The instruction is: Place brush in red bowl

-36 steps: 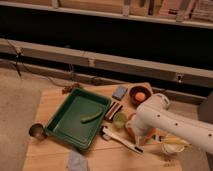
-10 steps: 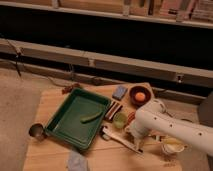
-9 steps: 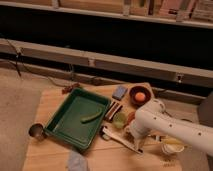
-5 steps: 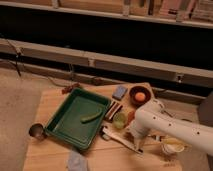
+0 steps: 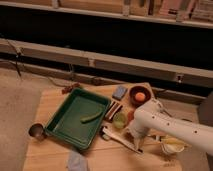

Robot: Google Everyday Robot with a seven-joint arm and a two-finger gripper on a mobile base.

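Note:
The brush (image 5: 116, 137) is a slim white utensil lying flat on the wooden table (image 5: 55, 102). Its rounded head points left, beside the green tray, and its handle runs down-right under my arm. The red bowl (image 5: 138, 94) stands at the back of the table with an orange object inside. My gripper (image 5: 132, 135) is at the end of the white arm that comes in from the right. It is low over the brush handle, in front of the red bowl. The gripper's tips and most of the handle are in view.
A green tray (image 5: 67, 125) holding a green vegetable (image 5: 91, 117) fills the left middle. A brown-and-white striped block (image 5: 113, 110), a blue-grey sponge (image 5: 120, 91) and a green cup (image 5: 120, 120) lie near the bowl. A yellow bowl (image 5: 172, 146), a metal cup (image 5: 36, 131) and a blue cloth (image 5: 77, 161) sit along the front.
Since the earliest frame my arm has moved down toward the brush. Over the last second it has barely moved. The brush lies where it was.

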